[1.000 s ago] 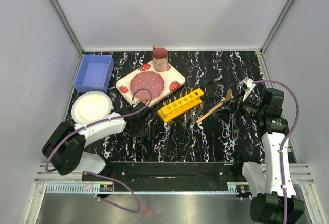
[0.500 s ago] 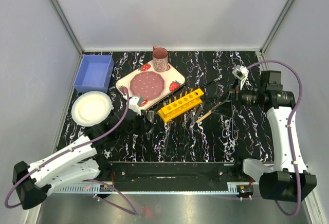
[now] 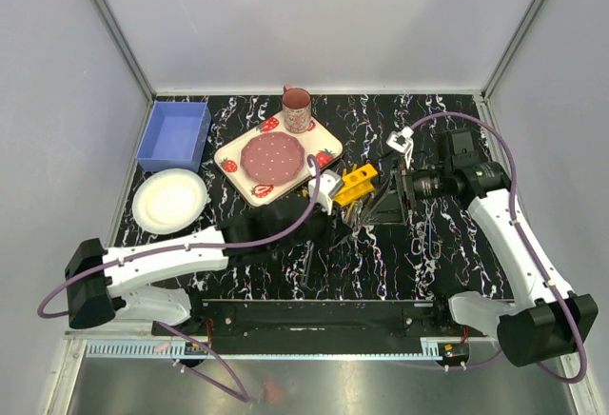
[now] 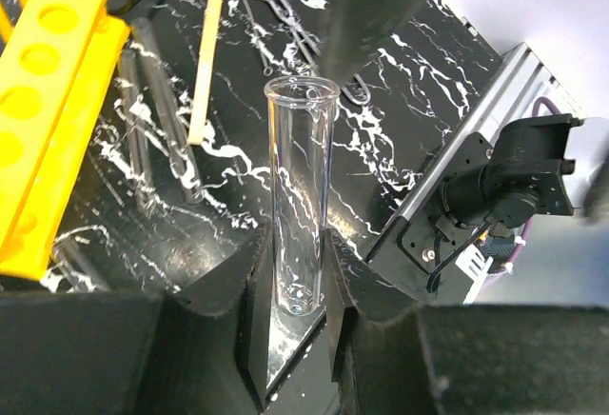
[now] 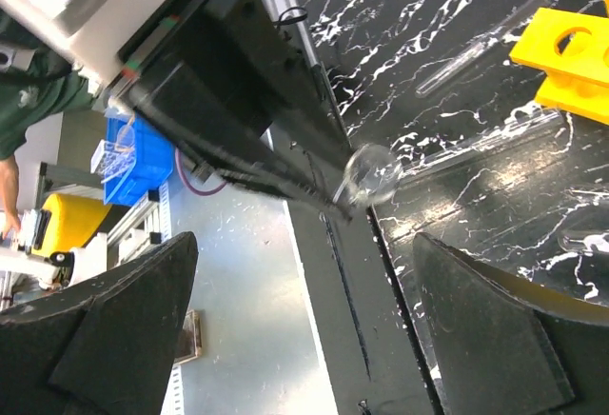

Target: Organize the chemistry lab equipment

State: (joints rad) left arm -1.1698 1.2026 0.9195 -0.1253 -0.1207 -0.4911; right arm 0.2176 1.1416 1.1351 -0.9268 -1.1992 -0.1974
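Left hand point(image 4: 290, 286) clenched on a clear tube point(image 4: 299, 177), gripped at its rounded base, open mouth up at frame centre. At upper left of the left wrist frame lies the yellow rack point(image 4: 43, 120), with loose tubes point(image 4: 157, 120) flat on the desk point(image 4: 419, 101) just beside it. Wooden-handled brush point(image 4: 204, 63) and dark metal tools point(image 4: 285, 15) lie toward the top edge. Right hand point(image 5: 304, 339) released, fingers spread wide, nothing between them. A corner of the yellow rack shows at upper right of the right wrist frame.
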